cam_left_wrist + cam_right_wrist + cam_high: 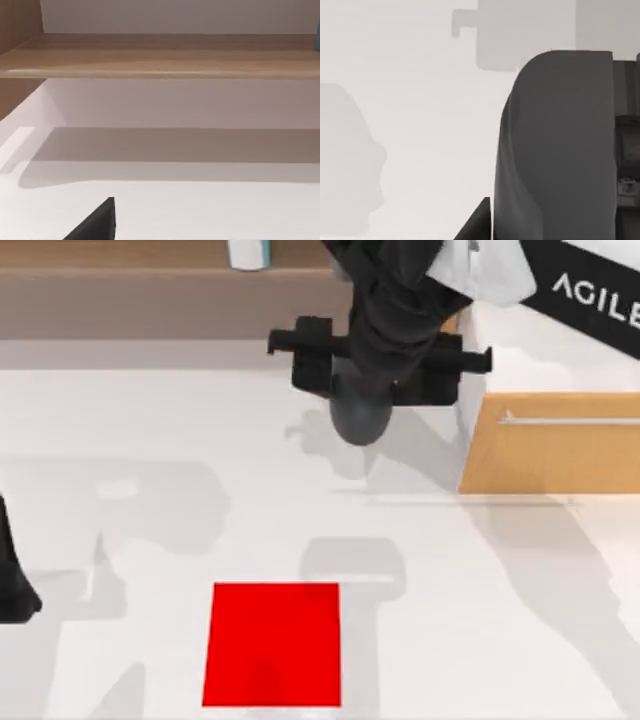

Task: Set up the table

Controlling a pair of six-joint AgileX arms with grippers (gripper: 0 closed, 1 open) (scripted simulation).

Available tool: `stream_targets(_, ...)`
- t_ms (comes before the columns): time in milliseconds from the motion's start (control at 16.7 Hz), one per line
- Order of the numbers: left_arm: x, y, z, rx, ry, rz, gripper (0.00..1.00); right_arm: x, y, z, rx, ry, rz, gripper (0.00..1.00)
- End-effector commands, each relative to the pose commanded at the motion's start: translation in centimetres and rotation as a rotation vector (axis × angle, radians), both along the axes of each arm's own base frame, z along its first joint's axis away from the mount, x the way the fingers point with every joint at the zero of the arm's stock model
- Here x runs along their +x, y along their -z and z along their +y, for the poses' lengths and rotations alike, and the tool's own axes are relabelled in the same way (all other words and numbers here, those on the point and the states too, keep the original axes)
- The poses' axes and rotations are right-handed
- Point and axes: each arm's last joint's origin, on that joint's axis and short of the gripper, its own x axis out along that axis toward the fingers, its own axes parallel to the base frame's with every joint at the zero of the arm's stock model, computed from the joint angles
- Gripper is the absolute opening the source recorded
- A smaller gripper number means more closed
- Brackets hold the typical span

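The white table spans the top view. My right gripper hangs over its far middle, shut on a dark grey rounded object held clear of the surface. In the right wrist view that object looms large over the table, with one black fingertip beside it. My left arm is parked at the left edge. One of its black fingertips shows above the table in the left wrist view.
A red square mat lies near the front middle. A light-brown drawer cabinet with a metal handle stands at the right. A wooden shelf runs along the back, with a white and teal container on it.
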Motion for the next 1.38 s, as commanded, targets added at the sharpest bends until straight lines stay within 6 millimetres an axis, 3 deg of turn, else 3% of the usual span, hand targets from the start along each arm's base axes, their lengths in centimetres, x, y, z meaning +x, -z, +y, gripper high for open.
stream_targets(300, 0.0, 0.0, 0.0, 0.000, 0.000, 0.000, 1.00, -6.0, 5.4, 6.1, -0.046, -0.016, 0.135, 0.00)
stream_targets(660, 0.0, 0.0, 0.0, 0.000, 0.000, 0.000, 1.00, -11.7, 10.1, 9.4, -0.132, -0.036, 0.232, 0.00)
stream_targets(1380, 0.0, 0.0, 0.0, 0.000, 0.000, 0.000, 1.00, -12.2, 10.0, 9.6, -0.128, -0.036, 0.232, 0.00)
